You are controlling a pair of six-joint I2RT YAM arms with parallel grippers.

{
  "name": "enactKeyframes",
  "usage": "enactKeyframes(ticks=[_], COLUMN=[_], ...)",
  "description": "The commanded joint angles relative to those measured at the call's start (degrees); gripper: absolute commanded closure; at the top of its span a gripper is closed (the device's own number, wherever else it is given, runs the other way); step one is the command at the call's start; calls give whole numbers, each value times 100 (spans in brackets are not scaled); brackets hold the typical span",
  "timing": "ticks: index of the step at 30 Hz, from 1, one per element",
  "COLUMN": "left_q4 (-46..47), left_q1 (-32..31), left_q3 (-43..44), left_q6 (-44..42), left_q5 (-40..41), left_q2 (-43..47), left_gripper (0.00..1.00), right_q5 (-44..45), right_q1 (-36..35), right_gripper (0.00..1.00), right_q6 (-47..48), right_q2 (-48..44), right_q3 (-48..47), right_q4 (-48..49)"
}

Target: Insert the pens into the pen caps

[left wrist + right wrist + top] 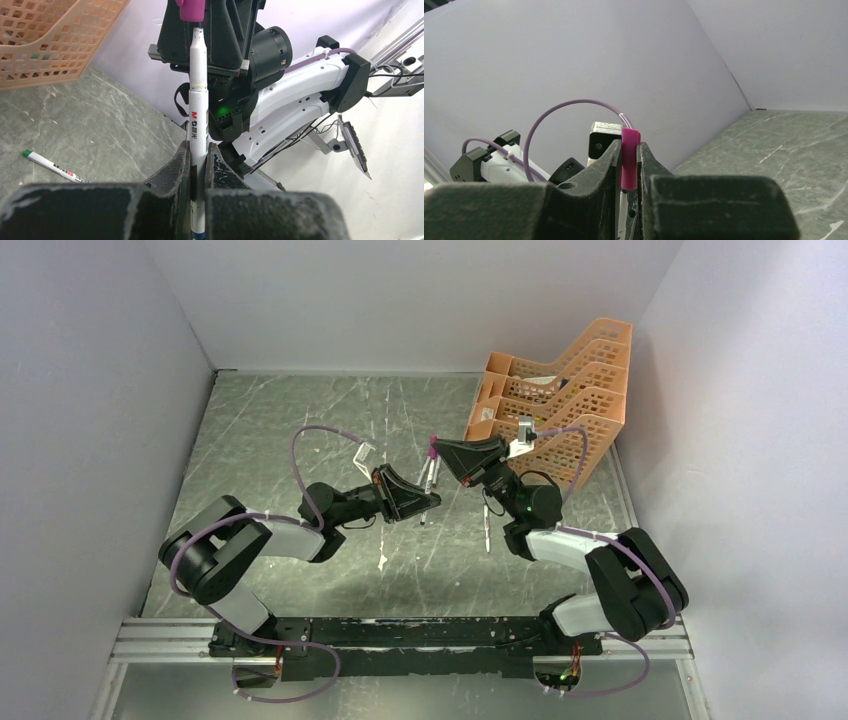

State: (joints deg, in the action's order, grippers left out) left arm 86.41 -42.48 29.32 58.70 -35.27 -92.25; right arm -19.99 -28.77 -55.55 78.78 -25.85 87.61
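**Pen tip at the mouth of the magenta cap**

Your left claw [199, 162] is closed on a slim silvery-white marker pen [198, 115] (black and red print on its barrel). It pinches the lower barrel between both dark fingers, so the pen stands straight up out of the claw in the left wrist view. The pen's narrower bare tip points at a small magenta-pink plastic cap [190, 9] and meets the cap's open end. You cannot tell whether any of the tip sits inside, because the cap runs off the top edge of that view.

Your right claw [628, 152] is clamped on that same cap. In the right wrist view the cap sits upright between the two fingers, with its top just above them. A sliver of white pen shows below the cap in the gap between the fingers.

From the top camera, you see the two claws meeting nose to nose above the middle of the grey, marbled, scratched desk [300, 440]. The pen and cap are held in the air between them, off the surface.

An orange mesh plastic tray [590, 390] (stacked in tiers) stands at the far right corner of the desk, behind the right arm. A second white marker pen [50, 165] with a green end lies flat on the desk in the left wrist view. It is well apart from both claws and not far from the tray.
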Motion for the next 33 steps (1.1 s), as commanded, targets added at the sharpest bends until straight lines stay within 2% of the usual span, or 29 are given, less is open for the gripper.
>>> enactKeyframes(ticks=[1, 20, 26, 29, 33], left_q4=[303, -508, -1064, -1518, -1966], left_q1=[-12, 223, 224, 228, 225], left_q3=[175, 597, 656, 658, 723], left_q6=[-135, -1006, -2226, -2854, -3147], left_q5=[-3, -20, -171, -289, -398], left_q2=[75, 465, 862, 1101, 1242], left_gripper=[93, 93, 93, 93, 93], right_q5=[-32, -60, -191, -206, -247], right_q1=[26, -146, -147, -146, -137], right_gripper=[100, 100, 100, 84, 65], right_q6=[-24, -184, -136, -57, 52], right_q2=[-51, -94, -137, -378, -689], right_q3=[88, 601, 660, 618, 498], right_q4=[422, 680, 843, 645, 332])
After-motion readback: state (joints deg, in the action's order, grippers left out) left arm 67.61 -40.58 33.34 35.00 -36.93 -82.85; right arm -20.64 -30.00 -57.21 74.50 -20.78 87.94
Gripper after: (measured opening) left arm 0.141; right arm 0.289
